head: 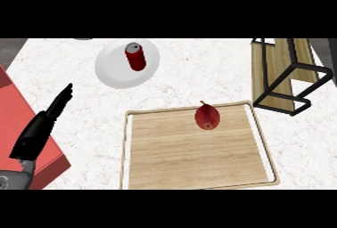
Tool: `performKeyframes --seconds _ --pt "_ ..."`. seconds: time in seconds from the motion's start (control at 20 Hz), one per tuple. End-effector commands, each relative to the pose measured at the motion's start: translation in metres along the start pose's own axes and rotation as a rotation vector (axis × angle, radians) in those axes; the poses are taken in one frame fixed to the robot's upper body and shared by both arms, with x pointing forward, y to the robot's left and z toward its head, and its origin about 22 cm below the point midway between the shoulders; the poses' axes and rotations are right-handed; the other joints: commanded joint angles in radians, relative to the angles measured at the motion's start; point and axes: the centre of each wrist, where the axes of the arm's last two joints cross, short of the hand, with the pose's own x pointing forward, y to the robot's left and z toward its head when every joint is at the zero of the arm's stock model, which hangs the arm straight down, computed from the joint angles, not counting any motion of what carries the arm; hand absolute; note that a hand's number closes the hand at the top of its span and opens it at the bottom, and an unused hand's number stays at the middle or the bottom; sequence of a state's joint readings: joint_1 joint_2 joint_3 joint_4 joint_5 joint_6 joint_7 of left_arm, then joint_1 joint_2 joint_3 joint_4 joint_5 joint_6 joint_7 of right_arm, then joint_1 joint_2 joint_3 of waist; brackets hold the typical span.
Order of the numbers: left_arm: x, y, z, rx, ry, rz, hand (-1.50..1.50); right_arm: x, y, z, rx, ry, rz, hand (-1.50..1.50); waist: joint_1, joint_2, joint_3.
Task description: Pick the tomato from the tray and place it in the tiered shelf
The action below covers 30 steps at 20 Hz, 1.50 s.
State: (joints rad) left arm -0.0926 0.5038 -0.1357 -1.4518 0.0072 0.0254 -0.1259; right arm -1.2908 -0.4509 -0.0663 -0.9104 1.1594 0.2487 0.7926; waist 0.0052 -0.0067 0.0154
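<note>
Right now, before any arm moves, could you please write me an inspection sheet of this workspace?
Surface: white speckled counter.
Job's things: tomato lies on the wooden tray, near its far edge; tiered shelf stands at the far right, apart from the tray.
Clutter: red can on a white plate; red slab at the left edge.
Hands: left hand open, fingers straight, resting over the red slab, holding nothing; right hand not in view.
Cables: nothing seen.
Surroundings: grey area past the counter's far left corner.
</note>
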Motion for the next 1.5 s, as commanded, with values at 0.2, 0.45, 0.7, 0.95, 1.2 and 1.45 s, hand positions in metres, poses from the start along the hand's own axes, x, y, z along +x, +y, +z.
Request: performKeyframes --seconds 0.2,0.45,0.7,0.95,1.2,1.45 --pt "-0.012 -0.002 -0.009 -0.008 0.027 0.061 0.0 -0.031 0.04 -0.012 0.1 -0.038 -0.048 1.5 -0.006 0.01 -0.016" --pt "-0.006 -0.032 -0.018 -0.008 0.031 0.053 0.0 -0.05 0.092 -0.014 0.094 0.012 -0.029 1.5 -0.001 0.017 -0.015" --pt "-0.015 -0.025 -0.012 -0.01 0.035 0.037 0.0 -0.073 0.097 -0.023 0.109 0.059 0.046 1.5 -0.006 0.013 -0.016" --pt "-0.012 -0.012 -0.01 0.003 0.043 0.028 0.0 -0.091 0.109 -0.021 0.121 0.152 -0.174 1.5 -0.007 0.01 -0.015" --pt "-0.019 -0.011 -0.007 -0.007 0.036 0.044 0.0 -0.094 0.126 -0.011 0.038 0.076 -0.316 -1.5 -0.004 0.012 -0.015" --pt "-0.012 0.004 -0.004 0.004 0.051 0.028 0.0 -0.11 0.077 -0.017 -0.217 0.043 -0.511 -1.5 -0.018 0.004 -0.015"
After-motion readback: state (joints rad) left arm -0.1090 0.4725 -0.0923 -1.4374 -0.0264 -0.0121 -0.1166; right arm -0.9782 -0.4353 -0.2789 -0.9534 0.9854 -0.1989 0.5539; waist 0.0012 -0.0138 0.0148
